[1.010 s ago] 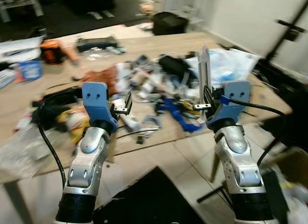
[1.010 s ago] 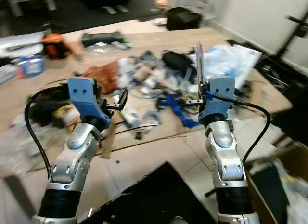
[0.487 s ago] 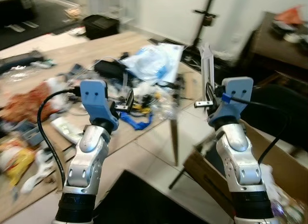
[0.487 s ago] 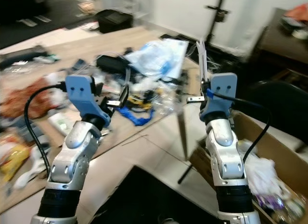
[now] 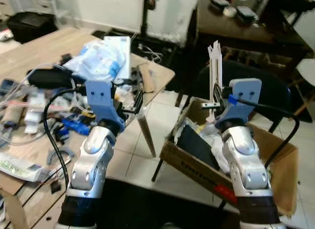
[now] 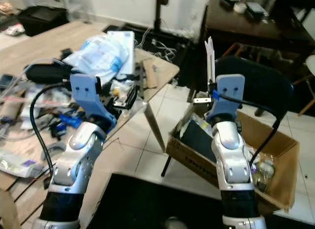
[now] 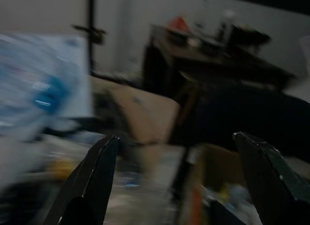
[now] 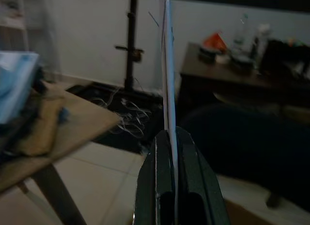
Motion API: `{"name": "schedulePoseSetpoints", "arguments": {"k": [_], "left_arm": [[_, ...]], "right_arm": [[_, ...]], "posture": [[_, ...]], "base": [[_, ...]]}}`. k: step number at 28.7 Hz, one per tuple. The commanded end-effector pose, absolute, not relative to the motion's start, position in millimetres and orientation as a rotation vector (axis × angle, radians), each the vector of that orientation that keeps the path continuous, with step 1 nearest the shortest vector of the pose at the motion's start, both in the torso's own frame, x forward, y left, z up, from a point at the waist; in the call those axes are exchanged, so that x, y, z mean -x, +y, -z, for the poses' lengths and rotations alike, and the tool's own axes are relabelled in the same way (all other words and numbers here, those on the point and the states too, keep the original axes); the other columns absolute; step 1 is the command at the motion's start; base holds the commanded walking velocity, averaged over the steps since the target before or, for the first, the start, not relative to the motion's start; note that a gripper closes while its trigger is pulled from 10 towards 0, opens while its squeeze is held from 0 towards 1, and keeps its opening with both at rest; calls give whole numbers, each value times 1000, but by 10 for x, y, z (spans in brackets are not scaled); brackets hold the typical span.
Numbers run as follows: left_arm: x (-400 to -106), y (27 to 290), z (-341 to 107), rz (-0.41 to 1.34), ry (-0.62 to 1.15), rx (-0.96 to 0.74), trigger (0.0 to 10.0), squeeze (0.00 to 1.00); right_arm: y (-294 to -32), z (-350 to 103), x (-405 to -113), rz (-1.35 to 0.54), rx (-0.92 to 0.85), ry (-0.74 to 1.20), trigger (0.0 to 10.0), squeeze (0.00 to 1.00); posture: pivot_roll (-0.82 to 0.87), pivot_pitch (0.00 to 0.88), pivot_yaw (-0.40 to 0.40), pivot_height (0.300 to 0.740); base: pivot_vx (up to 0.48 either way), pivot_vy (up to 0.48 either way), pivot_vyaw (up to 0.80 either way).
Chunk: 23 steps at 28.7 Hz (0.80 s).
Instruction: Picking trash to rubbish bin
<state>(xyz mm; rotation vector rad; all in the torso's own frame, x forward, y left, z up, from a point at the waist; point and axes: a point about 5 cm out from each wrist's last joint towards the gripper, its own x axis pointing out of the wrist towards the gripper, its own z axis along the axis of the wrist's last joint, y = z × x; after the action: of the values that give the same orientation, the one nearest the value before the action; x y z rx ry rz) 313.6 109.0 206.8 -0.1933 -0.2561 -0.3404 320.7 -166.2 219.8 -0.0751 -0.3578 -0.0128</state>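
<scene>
My right gripper (image 5: 214, 100) is shut on a thin white strip of packaging (image 5: 214, 66) that stands upright, seen edge-on between the fingers (image 8: 167, 89). It hangs above the near left part of an open cardboard box (image 5: 283, 165) that holds crumpled trash and a dark flat item. My left gripper (image 5: 136, 100) is held up over the table's right end, its fingers (image 7: 94, 172) wide apart and open with nothing between them. More trash lies on the wooden table (image 5: 29, 160): a clear blue-printed plastic bag (image 5: 98, 61), cables and wrappers.
A dark chair (image 6: 268, 86) stands behind the box. Beyond it are a dark wooden desk (image 5: 231, 27) with small items and a black stand (image 5: 145, 12) with cables on the floor. White tiles (image 5: 133, 160) lie between table and box.
The whole view has swung to the right, from the cluttered table to the cardboard box and chair. Both arms have moved too; the right gripper still grips the white strip.
</scene>
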Motion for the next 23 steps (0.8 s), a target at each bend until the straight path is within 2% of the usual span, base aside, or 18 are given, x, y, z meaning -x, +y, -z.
{"name": "schedulePoseSetpoints", "arguments": {"k": [1,23], "left_arm": [[-3101,994,-2040,393,-231,208,10000,0],[-3073,958,-1983,437,-202,182,10000,0]], "right_arm": [[-1724,-2189,-3198,47,86,-350,10000,0],[-1798,-2107,-3216,109,98,-296,10000,0]], "posture": [[-4,145,-26,740],[-6,143,-30,740]], "base": [[0,0,-800],[0,0,-800]]}}
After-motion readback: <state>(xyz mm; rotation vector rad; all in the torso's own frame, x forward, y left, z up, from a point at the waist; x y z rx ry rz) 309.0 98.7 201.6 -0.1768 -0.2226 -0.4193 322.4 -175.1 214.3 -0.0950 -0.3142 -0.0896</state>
